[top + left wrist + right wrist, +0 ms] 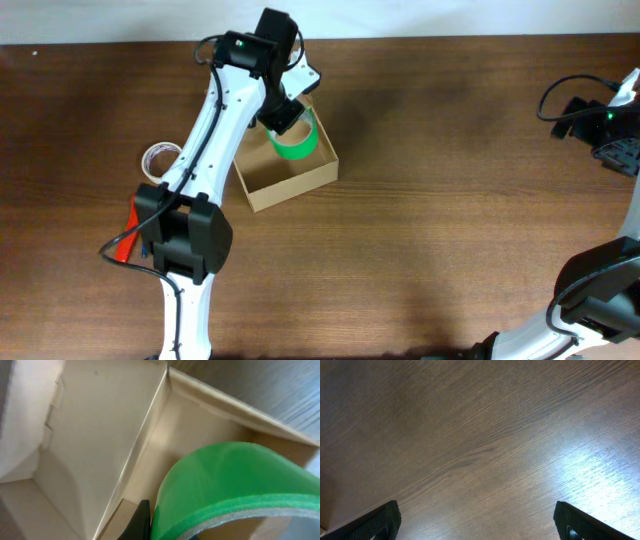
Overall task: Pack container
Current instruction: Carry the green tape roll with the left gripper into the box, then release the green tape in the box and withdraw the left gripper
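The left jaws pinch the green tape roll [235,480]. In the left wrist view one black finger [142,521] lies against the roll's outer wall at its 8 o'clock edge, and the other finger is hidden behind the roll. The roll is tilted above the open cardboard container [100,435], near the inner corner where two walls meet. A pale lid flap [22,415] stands open at 9 o'clock in that view.

From overhead, the roll [297,143] hangs over the container, its upper part under the left arm [215,130]. The container [300,180] rests on the wooden surface [450,230] at about 10 o'clock from the surface's middle, turned at an angle to the surface's edges. What shows of its floor is bare.

A clear tape roll [158,157] lies flat on the surface at 9 o'clock from the container, just beside the left arm. A red-handled tool [130,228] lies at 8 o'clock, partly covered by the arm's base.

The right jaws are spread wide. Their two black fingers [380,522] show only in the bottom corners of the right wrist view, with bare wood grain between them. The right arm [610,125] is at 3 o'clock, at the surface's edge, well apart from the container.
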{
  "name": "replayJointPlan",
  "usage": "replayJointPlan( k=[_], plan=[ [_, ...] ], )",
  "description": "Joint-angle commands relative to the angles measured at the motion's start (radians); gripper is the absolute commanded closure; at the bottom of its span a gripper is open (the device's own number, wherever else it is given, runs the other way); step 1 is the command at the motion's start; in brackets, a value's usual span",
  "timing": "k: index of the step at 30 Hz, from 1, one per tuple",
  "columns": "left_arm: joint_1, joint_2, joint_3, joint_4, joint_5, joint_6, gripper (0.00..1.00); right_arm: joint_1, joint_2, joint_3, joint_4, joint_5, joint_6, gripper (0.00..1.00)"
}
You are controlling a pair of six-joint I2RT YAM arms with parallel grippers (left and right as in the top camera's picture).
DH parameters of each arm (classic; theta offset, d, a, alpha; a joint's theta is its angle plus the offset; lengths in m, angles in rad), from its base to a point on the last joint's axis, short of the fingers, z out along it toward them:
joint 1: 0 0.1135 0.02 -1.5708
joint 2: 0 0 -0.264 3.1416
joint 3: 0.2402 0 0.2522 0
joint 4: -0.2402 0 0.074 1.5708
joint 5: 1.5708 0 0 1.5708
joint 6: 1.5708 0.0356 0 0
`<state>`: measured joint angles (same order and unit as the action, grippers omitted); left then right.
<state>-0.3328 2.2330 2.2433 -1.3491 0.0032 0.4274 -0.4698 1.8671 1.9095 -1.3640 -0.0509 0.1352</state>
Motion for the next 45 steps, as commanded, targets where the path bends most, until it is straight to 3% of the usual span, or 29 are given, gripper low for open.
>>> replayJointPlan(
  k=[1,25,45],
  plan=[
    [0.010,-0.002,-0.061,0.050,0.001,0.007,0.98,-0.003,-0.018,-0.005,0.000,0.003,0.008,0.01],
    [0.008,0.125,-0.090,0.220,0.053,-0.075,0.98,-0.003,-0.018,-0.005,0.000,0.003,0.008,0.01],
    [-0.001,0.195,-0.090,0.219,0.064,-0.098,0.98,-0.003,-0.018,-0.005,0.000,0.003,0.008,0.01]
  ],
)
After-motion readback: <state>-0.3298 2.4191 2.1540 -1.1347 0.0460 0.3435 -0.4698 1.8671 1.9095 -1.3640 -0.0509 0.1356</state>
